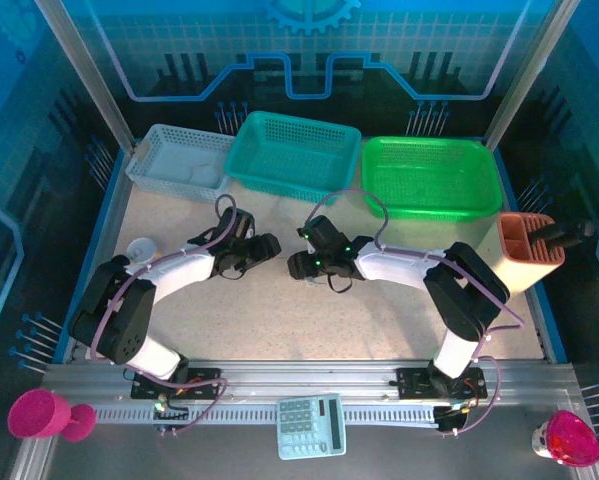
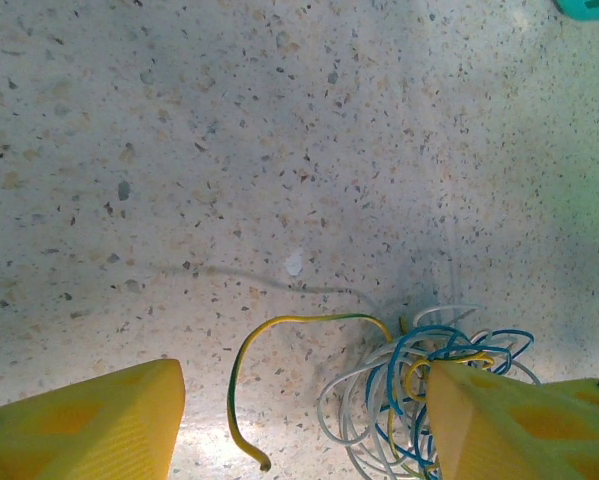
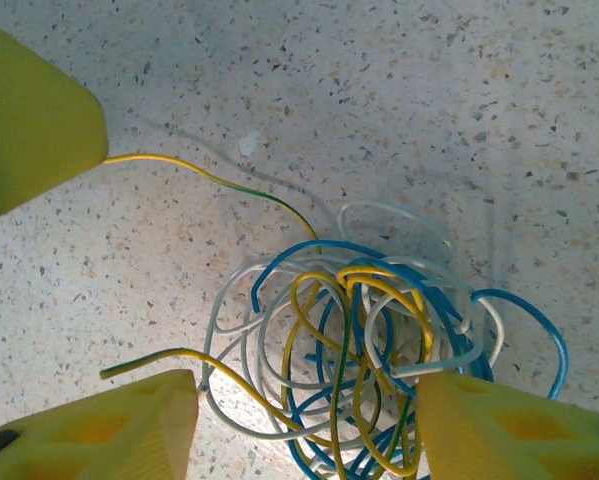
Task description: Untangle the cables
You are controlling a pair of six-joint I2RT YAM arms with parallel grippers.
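Cables: a loose tangle of yellow, blue and whitish strands, lying flat on the speckled table, on the near side of the teal basket. The left gripper and right gripper faced each other tip to tip over the tangle, also near side of that basket. Left jaws stood apart, nothing clamped; the heap lay by one finger. Right jaws stood apart, straddling the heap, gripping nothing. One yellow strand trailed out toward the left gripper; contact unclear.
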